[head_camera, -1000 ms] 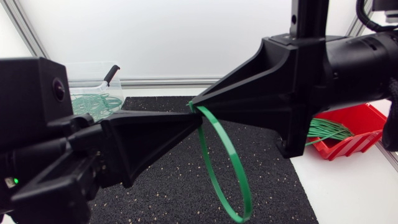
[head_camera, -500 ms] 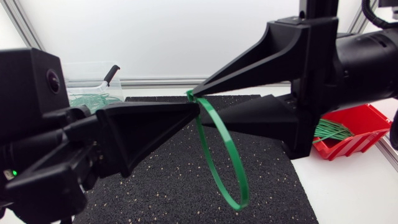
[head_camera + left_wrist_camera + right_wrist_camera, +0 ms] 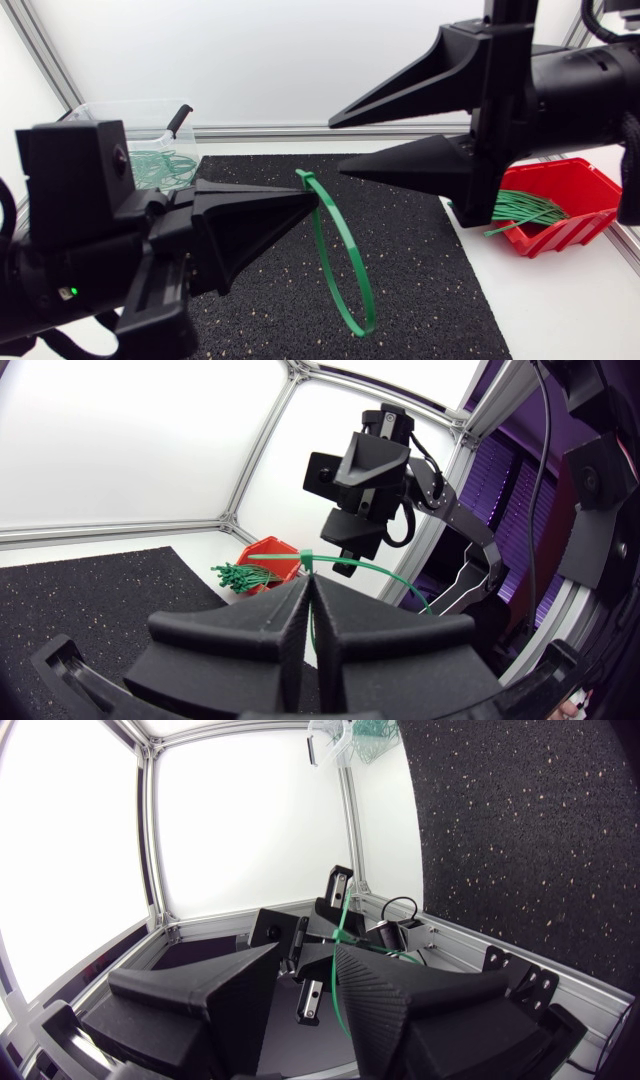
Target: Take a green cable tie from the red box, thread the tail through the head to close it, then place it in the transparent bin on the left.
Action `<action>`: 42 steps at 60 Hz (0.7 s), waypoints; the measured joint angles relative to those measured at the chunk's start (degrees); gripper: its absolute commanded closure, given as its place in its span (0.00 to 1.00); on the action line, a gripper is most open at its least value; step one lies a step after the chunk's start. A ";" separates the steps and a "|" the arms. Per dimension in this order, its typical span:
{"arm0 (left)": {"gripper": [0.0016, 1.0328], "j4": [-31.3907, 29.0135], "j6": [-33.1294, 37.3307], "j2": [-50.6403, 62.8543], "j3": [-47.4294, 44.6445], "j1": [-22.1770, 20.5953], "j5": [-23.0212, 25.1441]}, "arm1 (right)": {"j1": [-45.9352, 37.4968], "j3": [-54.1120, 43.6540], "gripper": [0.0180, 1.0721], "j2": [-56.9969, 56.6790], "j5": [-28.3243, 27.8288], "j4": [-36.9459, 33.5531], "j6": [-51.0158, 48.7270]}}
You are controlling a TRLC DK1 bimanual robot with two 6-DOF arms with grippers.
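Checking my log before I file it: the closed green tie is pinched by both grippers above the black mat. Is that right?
Not quite. Only the left gripper pinches the closed green tie above the black mat. The right gripper stands open and does not touch the tie. The head view shows it.

White table (image 3: 560,300), black speckled mat (image 3: 420,260) on top; white back panel (image 3: 250,60), aluminium frame rail (image 3: 260,131).
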 measured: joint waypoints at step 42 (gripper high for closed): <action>0.96 7.78 29.38 0.61 -8.44 -5.16 -10.51 | -1.62 6.08 0.58 13.31 -8.11 -19.85 -35.06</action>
